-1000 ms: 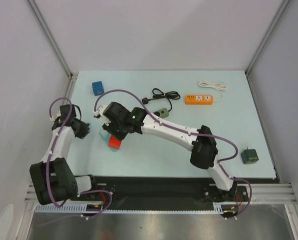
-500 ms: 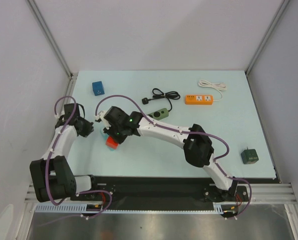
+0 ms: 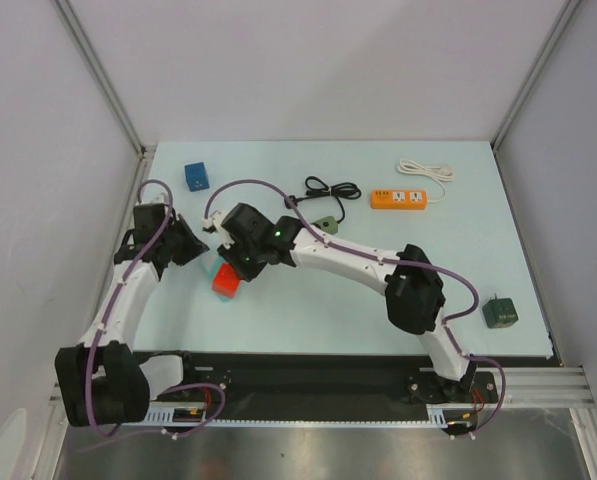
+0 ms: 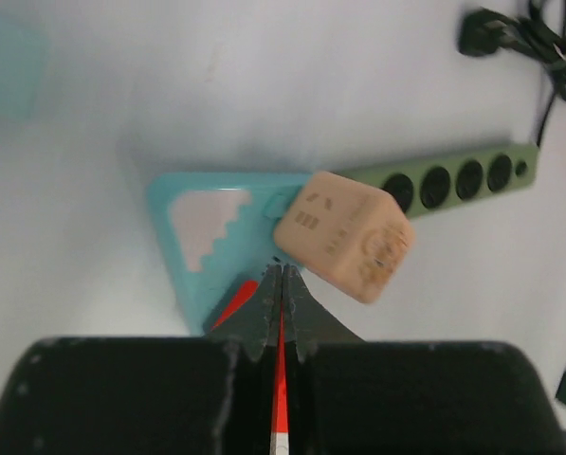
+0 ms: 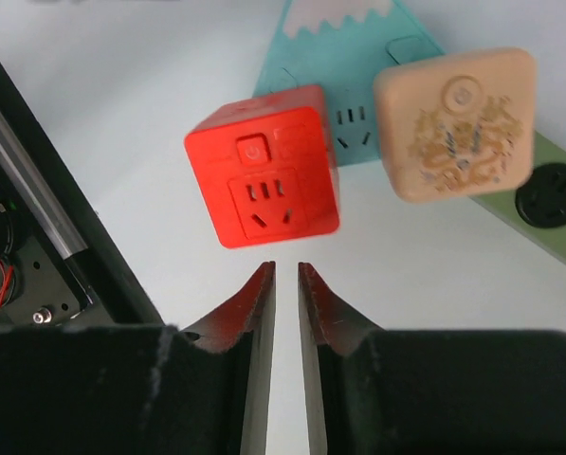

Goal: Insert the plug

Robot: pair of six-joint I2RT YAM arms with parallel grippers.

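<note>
The black plug (image 3: pixel 296 201) lies on its coiled cable (image 3: pixel 333 187) at the back of the table, and shows in the left wrist view (image 4: pixel 477 33). The green power strip (image 3: pixel 325 224) lies near it. My left gripper (image 3: pixel 193 245) is shut and empty, its tips (image 4: pixel 283 270) over the teal triangular socket (image 4: pixel 211 227), beside a peach socket cube (image 4: pixel 344 235). My right gripper (image 3: pixel 240 255) is nearly shut with a narrow gap and holds nothing; in its wrist view it (image 5: pixel 285 268) hangs just short of the red socket cube (image 5: pixel 264 166).
An orange power strip (image 3: pixel 398 198) with a white cord (image 3: pixel 426 170) lies at the back right. A blue cube (image 3: pixel 196 176) sits at the back left, a dark green cube (image 3: pixel 500 312) at the front right. The right arm stretches across the table's middle.
My left gripper has moved right and further in, toward the teal socket. My right gripper has shifted slightly right above the red cube.
</note>
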